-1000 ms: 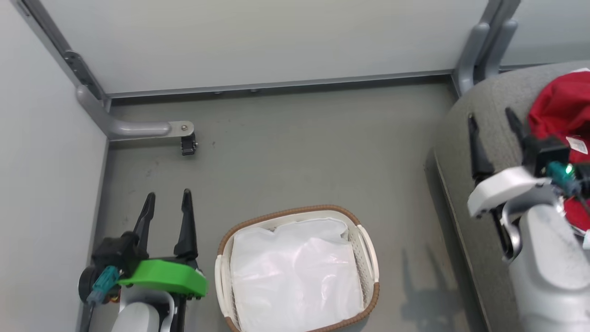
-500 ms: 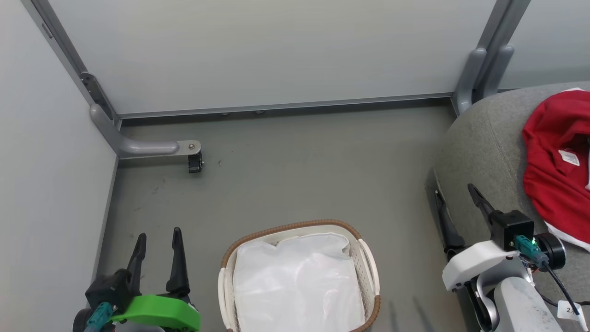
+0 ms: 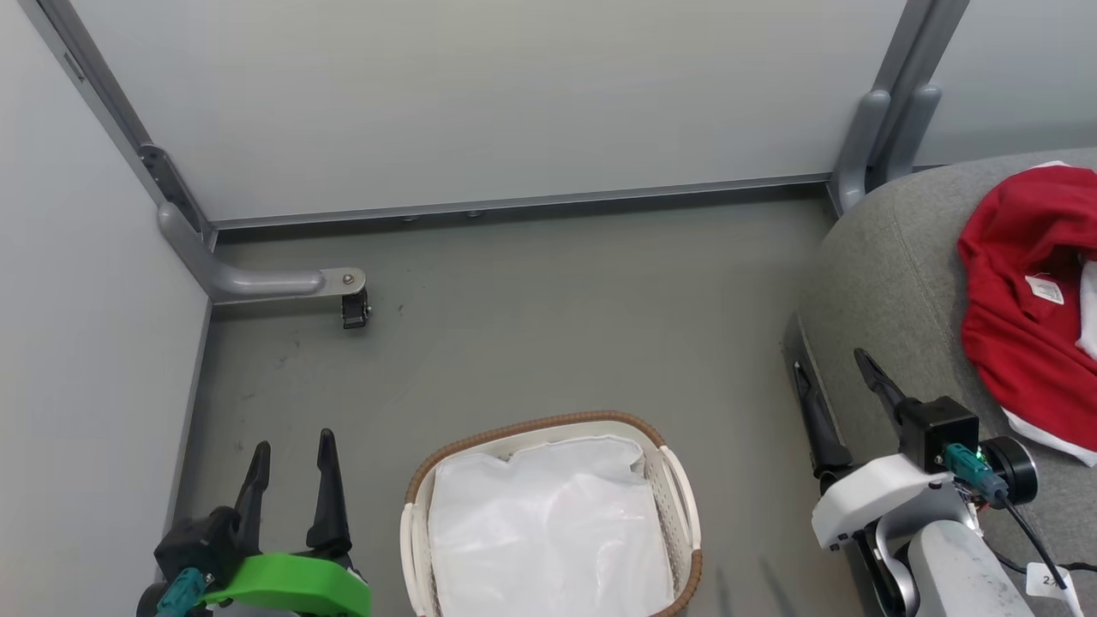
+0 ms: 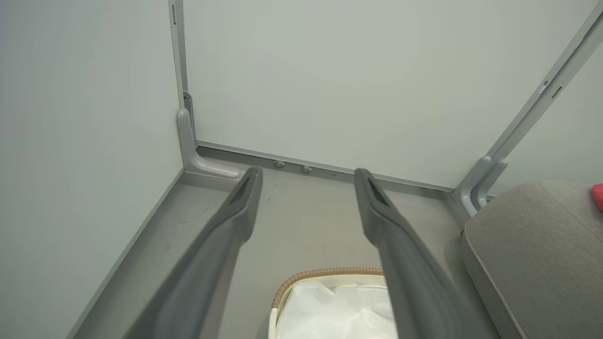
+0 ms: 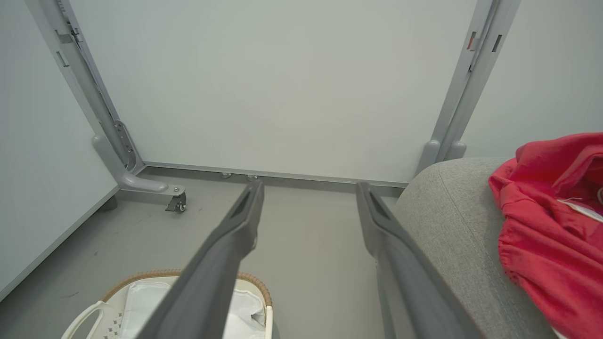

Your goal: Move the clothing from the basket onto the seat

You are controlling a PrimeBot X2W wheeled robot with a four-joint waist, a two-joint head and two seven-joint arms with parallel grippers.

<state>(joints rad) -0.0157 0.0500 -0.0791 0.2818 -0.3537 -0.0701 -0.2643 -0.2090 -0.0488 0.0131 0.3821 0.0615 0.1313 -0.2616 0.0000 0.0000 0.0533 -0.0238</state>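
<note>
Fingers of left gripper and right gripper wide apart, empty: scan oval cream plastic basket for leftover bright-red fabric clothing.

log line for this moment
red fabric clothing: on grey upholstered seat | cream perforated basket: holds white lining | left gripper: open | right gripper: open

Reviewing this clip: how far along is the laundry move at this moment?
Done: the red clothing lies on the grey seat, and the basket holds its white lining with no red fabric visible. In hand: nothing; the left gripper, beside the basket, and the right gripper, at the seat's edge, are both open and empty. Left: seemingly nothing, though the basket's near end is cut off.
</note>
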